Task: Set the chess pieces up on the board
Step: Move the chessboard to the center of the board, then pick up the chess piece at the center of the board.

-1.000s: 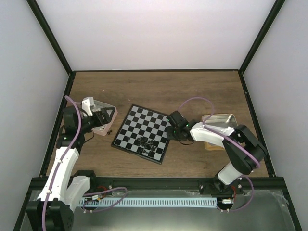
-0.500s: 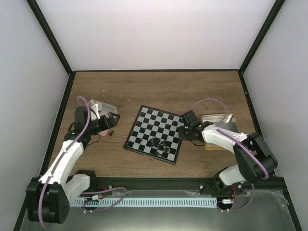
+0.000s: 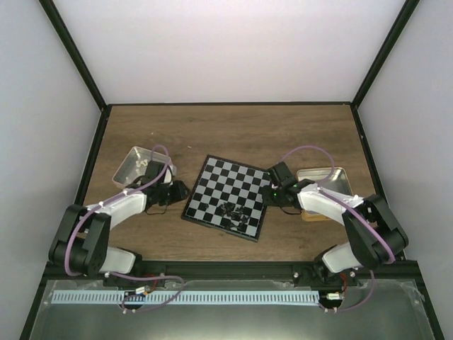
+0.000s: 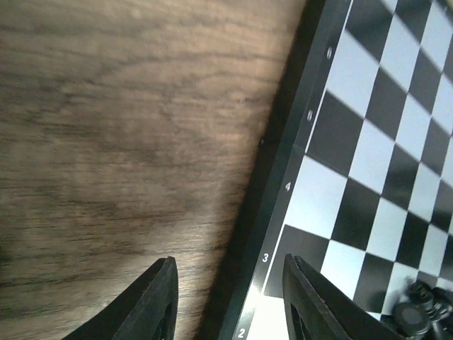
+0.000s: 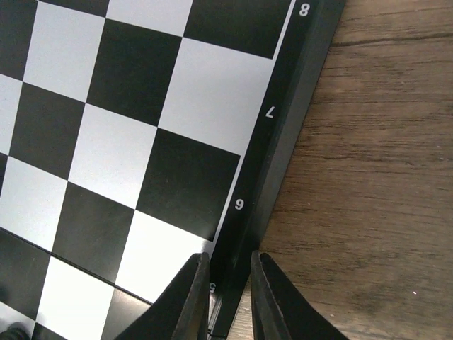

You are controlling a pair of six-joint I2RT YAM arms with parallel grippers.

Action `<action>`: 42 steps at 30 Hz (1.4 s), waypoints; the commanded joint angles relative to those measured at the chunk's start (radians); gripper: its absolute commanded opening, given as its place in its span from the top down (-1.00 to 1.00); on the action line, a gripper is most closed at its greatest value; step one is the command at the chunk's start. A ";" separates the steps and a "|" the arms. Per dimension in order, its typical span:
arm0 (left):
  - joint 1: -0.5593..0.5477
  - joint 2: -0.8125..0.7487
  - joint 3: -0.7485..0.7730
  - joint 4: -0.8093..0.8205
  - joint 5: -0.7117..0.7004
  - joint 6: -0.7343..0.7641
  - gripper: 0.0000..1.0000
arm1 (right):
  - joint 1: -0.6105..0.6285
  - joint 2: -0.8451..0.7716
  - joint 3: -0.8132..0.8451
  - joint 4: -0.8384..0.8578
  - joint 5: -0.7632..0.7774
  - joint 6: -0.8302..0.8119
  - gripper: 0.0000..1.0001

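- The small flat square chessboard with black and silvery-grey squares [image 3: 219, 183] lies skewed in the middle of the brown wood-grain worktop [image 3: 226, 131]. It sits between a pinkish rectangular tin [image 3: 127, 168] on the left and a tan-rimmed metal tin [image 3: 329, 176] on the right.
- The tiny black chess pieces [image 3: 233, 210] sit in a loose heap on the board's near squares. None stands on a home square that I can make out.
- The left pincer [image 4: 228, 265] is low at the board's left rim with its jaws apart. One finger is over bare wood and the other over the squares, with the rim between them and nothing clamped.
- The right pincer [image 5: 228, 258] is at the opposite rim, its jaws nearly together on either side of the rim's outer edge. Whether they bite the edge or merely flank it I cannot tell.
- The step in hand, as I judge it, is settling the board in place with an arm at each side, before any piece is sorted.
- To do it well, move the board slowly and keep it flat, since a tug or a lifted edge would scatter the heap off the squares.
- Let one arm steer and the other only steady, so they do not pull against each other and twist the board askew.
- Finish with the board square to the arms and within reach of both. Then lift each pincer straight up clear of the rim before turning to the heap.
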 commanded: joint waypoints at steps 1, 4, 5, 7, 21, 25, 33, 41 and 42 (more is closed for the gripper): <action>-0.040 0.030 -0.022 0.057 0.019 -0.011 0.16 | -0.004 0.024 -0.016 0.055 -0.053 0.000 0.68; -0.057 0.021 -0.059 0.073 0.020 -0.037 0.25 | -0.005 0.031 -0.015 0.074 -0.067 -0.005 0.71; -0.060 0.017 -0.071 0.074 0.019 -0.046 0.27 | -0.006 0.033 -0.015 0.081 -0.072 -0.006 0.73; -0.067 0.002 -0.101 0.076 0.019 -0.063 0.36 | -0.005 0.037 -0.012 0.086 -0.078 -0.010 0.73; -0.106 -0.157 -0.082 -0.105 -0.144 -0.080 0.24 | -0.006 -0.004 0.018 0.056 -0.012 0.008 0.65; -0.106 -0.178 0.019 -0.199 -0.258 -0.051 0.03 | -0.006 -0.047 0.078 -0.005 0.069 0.008 0.52; -0.100 -0.069 0.125 -0.270 -0.407 -0.029 -0.25 | -0.006 -0.099 0.134 -0.050 0.054 -0.018 0.12; -0.099 0.077 0.126 -0.226 -0.393 -0.061 -0.06 | -0.005 -0.122 0.134 -0.054 0.052 -0.018 0.10; -0.099 0.082 0.122 -0.217 -0.393 -0.066 -0.04 | -0.005 -0.125 0.133 -0.054 0.052 -0.017 0.10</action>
